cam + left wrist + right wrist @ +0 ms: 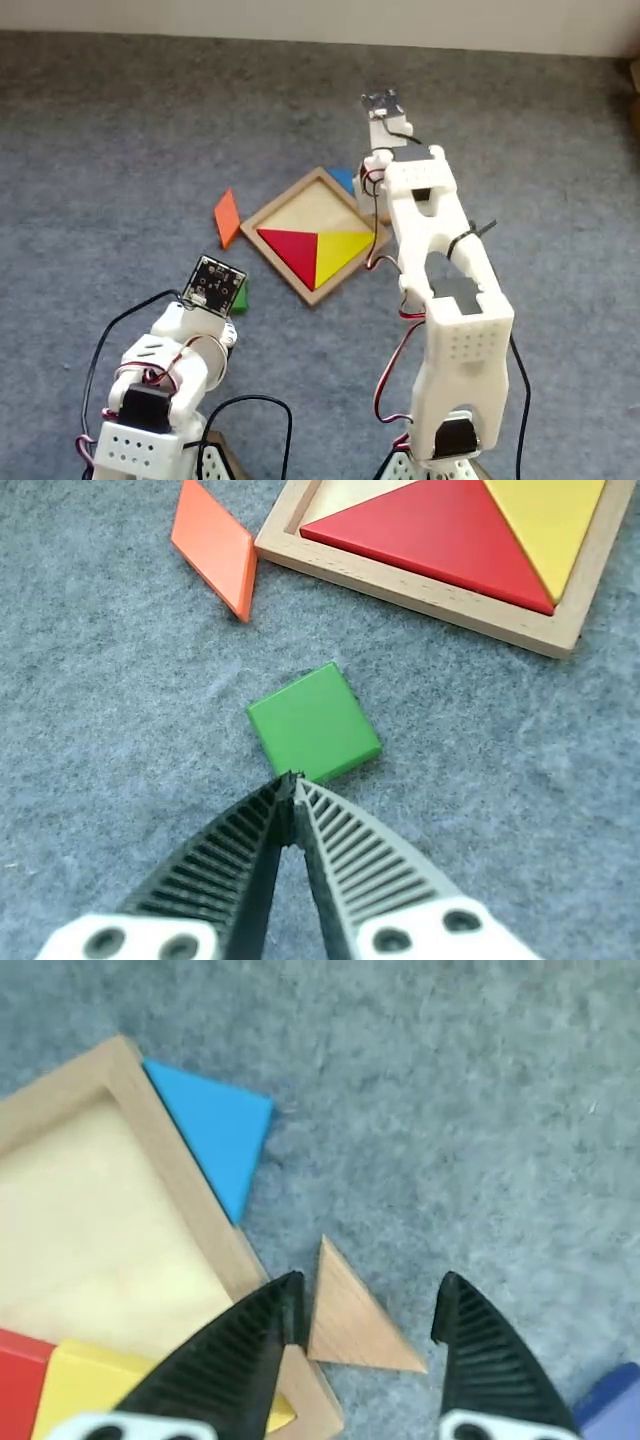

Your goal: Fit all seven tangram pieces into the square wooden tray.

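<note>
high view puts the square wooden tray [312,205] on the grey carpet [120,150], turned like a diamond, with about half its floor bare. two big pieces sit inside it, the red triangle [293,250] and the yellow triangle [340,250], edge to edge in the near half, so i judge two of seven done and five left. outside, the orange parallelogram [227,217] lies just beside the tray's left rim. the green square [314,723] rests on the carpet near it, right at the tips of the left gripper [293,785], whose jaws are pressed together and empty. the blue triangle [215,1130] lies against the outside of the tray's rim. the right gripper [370,1295] hangs with jaws spread, straddling the plain wooden triangle [350,1320] beside that rim, not clamped on it. a bluish piece [615,1400] peeks in at the edge, probably the seventh.
</note>
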